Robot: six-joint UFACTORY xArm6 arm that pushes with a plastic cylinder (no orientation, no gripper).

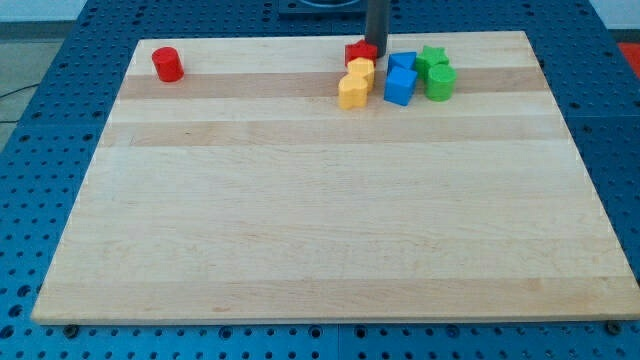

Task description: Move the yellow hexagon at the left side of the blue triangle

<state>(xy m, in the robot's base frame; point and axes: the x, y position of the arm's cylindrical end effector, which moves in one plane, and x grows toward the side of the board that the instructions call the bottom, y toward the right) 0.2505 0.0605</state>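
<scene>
Two yellow blocks touch each other near the view's top centre. The upper one [362,71] looks like the hexagon; the lower one [352,92] has a shape I cannot make out. To their right are two blue blocks: an upper one [402,63] and a lower cube-like one [399,87]. The upper one is the triangle. My tip [379,52] stands at the right edge of a red block [359,52], just above the upper yellow block and left of the upper blue block.
A green star [432,57] and a green rounded block [440,83] sit right of the blue blocks. A red cylinder [167,64] stands alone at the board's top left. The wooden board [320,220] lies on a blue perforated table.
</scene>
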